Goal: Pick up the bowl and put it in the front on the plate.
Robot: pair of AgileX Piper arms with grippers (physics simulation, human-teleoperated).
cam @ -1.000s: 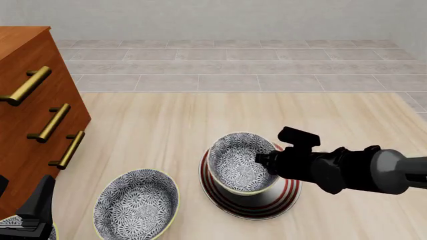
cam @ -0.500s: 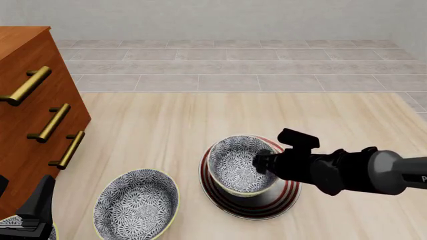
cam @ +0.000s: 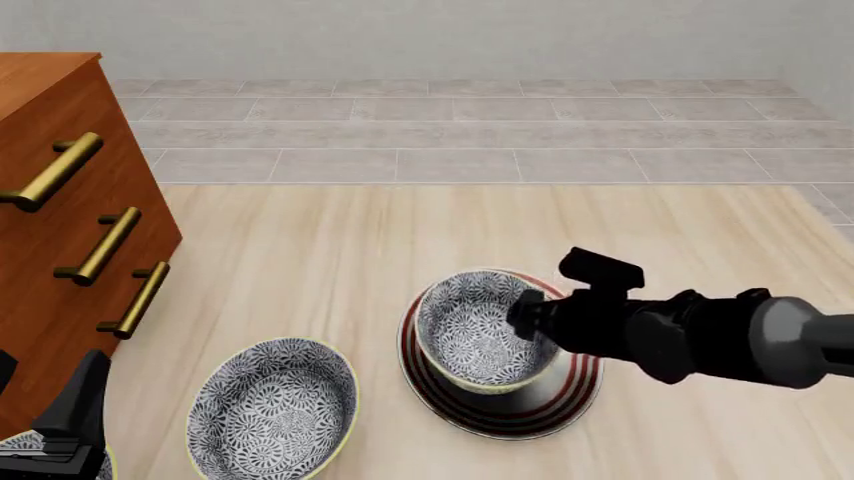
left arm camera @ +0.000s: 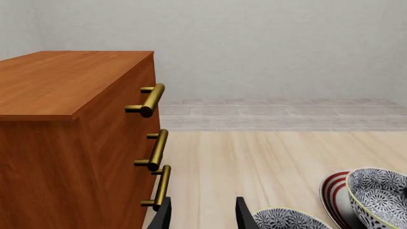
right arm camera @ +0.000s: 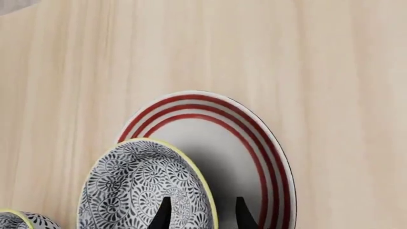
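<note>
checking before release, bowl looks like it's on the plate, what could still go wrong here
1. The right pincer straddles the rim of the bowl; pulling back sideways could drag or tip it.
2. The bowl sits toward one side of the plate, not centred, so a nudge might slide it off.
3. A second bowl lies close by on the table; a wide retreat could knock it.

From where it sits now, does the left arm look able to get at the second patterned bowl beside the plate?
Probably yes. The left hand sits low beside the dresser, with only bare table between it and that spare bowl; the right hand is busy at the bowl on the plate.
</note>
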